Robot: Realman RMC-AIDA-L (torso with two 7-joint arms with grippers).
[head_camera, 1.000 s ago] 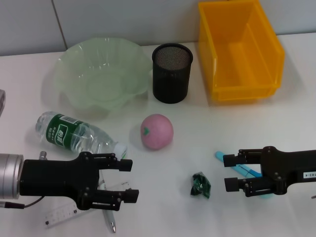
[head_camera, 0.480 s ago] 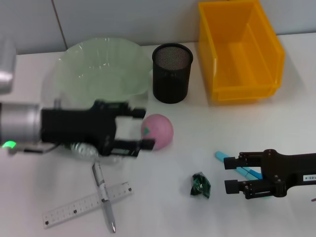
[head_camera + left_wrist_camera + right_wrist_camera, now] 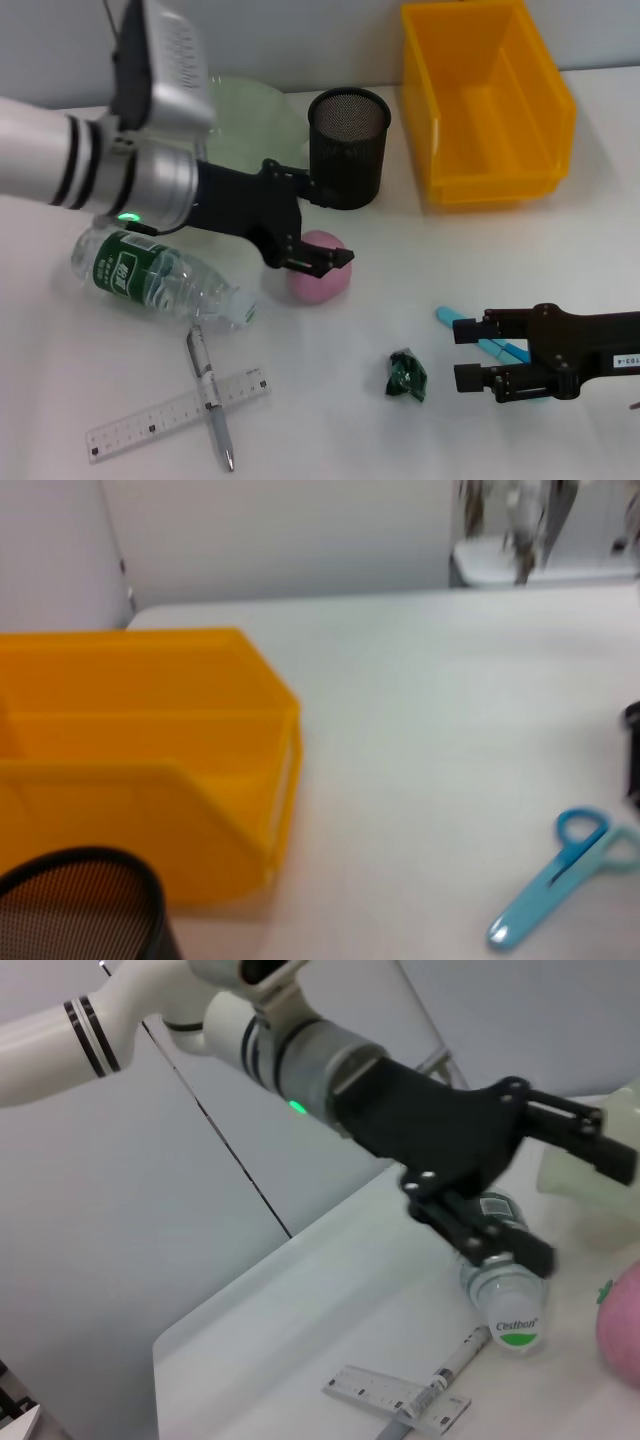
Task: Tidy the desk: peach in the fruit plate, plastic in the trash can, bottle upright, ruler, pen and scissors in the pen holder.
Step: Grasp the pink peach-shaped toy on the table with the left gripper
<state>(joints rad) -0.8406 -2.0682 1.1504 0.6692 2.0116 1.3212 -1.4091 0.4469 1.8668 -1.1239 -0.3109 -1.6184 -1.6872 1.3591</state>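
White desk against a pale panelled wall.

From my station I see a white tabletop (image 3: 330,420) filling most of the head view, meeting a pale grey wall (image 3: 300,40) along its far edge. A thin dark seam (image 3: 118,45) runs down that wall between panels. The right wrist view shows the same grey panelling (image 3: 120,1220) with a dark joint line, and the table's rounded corner (image 3: 175,1345). Lighting looks even and soft.

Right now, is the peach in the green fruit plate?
No, the peach lies on the table, in front of the fruit plate.
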